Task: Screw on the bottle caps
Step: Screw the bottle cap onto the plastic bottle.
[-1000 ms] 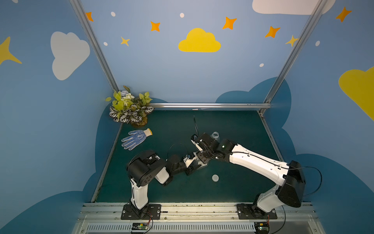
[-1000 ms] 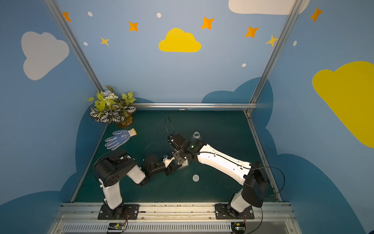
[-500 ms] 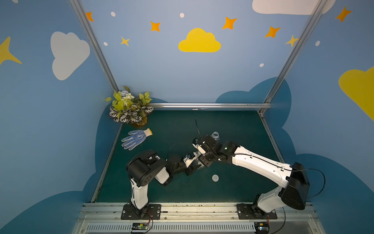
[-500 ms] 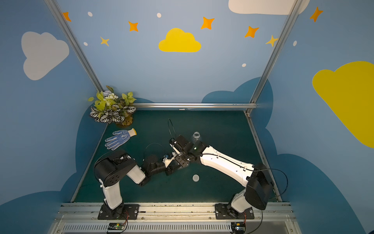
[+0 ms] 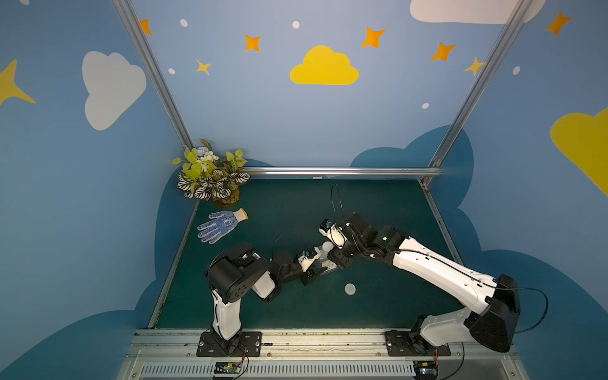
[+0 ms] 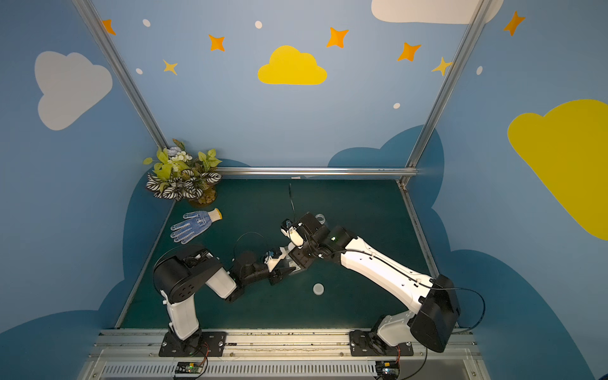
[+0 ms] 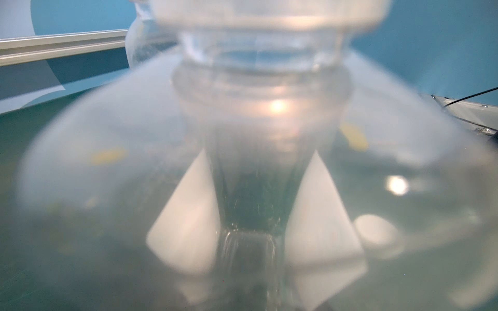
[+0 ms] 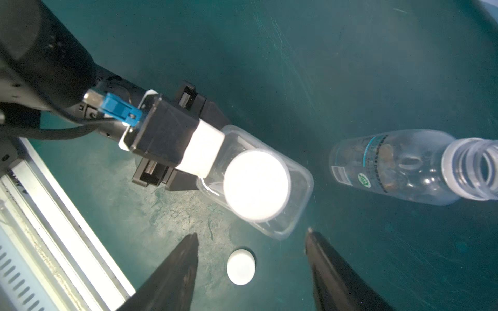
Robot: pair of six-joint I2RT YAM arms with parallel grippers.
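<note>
This is a purpose-built robot test booth in a lab, not a lived-in room: a left arm (image 5: 227,316) and a right arm (image 5: 437,273) stand bolted on base plates (image 5: 251,342) to a metal rail (image 5: 329,343) along the front edge of a dark green counter (image 5: 289,204). Aluminium frame bars (image 5: 339,171) hold blue wall panels (image 5: 263,125) painted with clouds (image 5: 324,67) and stars (image 5: 252,42) on three sides. An artificial plant (image 5: 212,179) and a dotted work glove (image 5: 220,225) sit in the far left corner.
</note>
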